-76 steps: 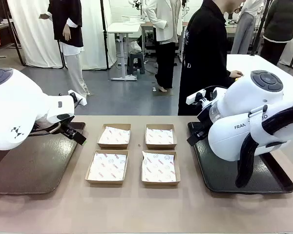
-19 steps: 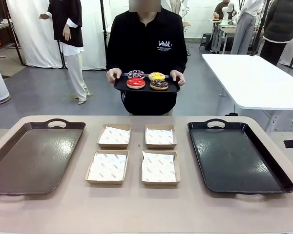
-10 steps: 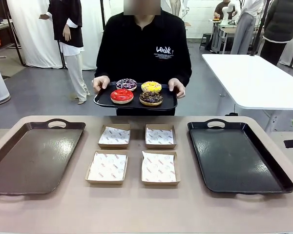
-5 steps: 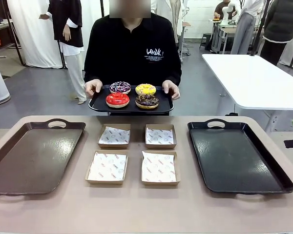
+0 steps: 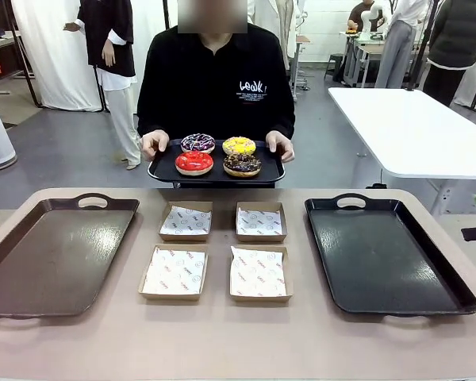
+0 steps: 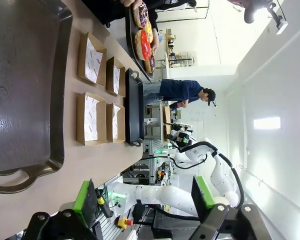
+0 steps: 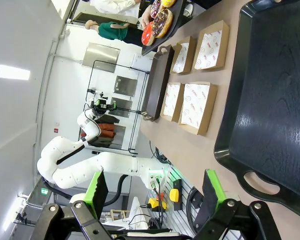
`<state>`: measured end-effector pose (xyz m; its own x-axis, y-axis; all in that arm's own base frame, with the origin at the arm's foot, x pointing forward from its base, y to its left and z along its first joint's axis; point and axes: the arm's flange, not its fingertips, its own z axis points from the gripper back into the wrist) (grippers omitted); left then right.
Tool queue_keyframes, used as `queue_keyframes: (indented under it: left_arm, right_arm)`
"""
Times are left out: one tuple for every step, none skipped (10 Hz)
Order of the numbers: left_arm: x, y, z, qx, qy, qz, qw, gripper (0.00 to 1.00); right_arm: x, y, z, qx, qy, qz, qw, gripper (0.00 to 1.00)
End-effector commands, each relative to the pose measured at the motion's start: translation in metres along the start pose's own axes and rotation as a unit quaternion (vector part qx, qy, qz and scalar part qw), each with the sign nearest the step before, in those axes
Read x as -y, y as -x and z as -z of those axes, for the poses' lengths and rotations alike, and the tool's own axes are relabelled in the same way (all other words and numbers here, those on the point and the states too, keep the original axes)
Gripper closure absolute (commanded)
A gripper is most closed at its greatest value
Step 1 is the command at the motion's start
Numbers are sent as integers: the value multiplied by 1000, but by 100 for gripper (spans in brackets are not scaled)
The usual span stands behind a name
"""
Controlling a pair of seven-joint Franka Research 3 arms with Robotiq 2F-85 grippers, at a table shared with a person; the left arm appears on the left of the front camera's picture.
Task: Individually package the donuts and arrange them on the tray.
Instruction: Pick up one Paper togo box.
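A person at the far side holds a small black serving tray [image 5: 216,171] in both hands, with the donuts on it: purple [image 5: 197,142], yellow [image 5: 239,145], red [image 5: 193,162] and chocolate [image 5: 242,164]. They float just beyond the table's far edge. In the left wrist view my left gripper [image 6: 145,200] stands open and empty, well back from the donuts [image 6: 142,30]. In the right wrist view my right gripper [image 7: 155,192] is open and empty too, hovering off the near end of the black tray [image 7: 270,90], with the donuts [image 7: 160,17] far off.
Two rows of paper-lined cardboard boxes [image 5: 174,272] sit at the table's middle. A large brown tray [image 5: 55,254] lies to their left and a large black tray [image 5: 385,254] to their right. A white table [image 5: 412,127] stands behind at the right, and people stand farther back.
Both arms have drawn back from over the table to its sides. The person has come up to the far edge, bringing the tray of donuts lower and closer.
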<state>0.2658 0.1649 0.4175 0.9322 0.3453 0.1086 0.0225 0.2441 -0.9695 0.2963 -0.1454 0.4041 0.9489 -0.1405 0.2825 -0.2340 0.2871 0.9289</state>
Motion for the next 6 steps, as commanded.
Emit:
queue_keyframes:
  left_arm:
    - [1, -1, -1, 4, 6, -1, 1000, 0]
    - [1, -1, -1, 4, 6, -1, 1000, 0]
    - [1, -1, -1, 4, 6, -1, 1000, 0]
    - [1, -1, -1, 4, 6, -1, 1000, 0]
    - [1, -1, -1, 4, 6, -1, 1000, 0]
    - [1, -1, -1, 4, 6, -1, 1000, 0]
  right_arm:
    - [1, -1, 0, 1, -4, 0, 1000, 0]
    - [1, -1, 0, 1, -4, 0, 1000, 0]
    - [1, -1, 0, 1, -4, 0, 1000, 0]
    - [1, -1, 0, 1, -4, 0, 1000, 0]
    - [1, -1, 0, 1, -4, 0, 1000, 0]
    - [1, -1, 0, 1, -4, 0, 1000, 0]
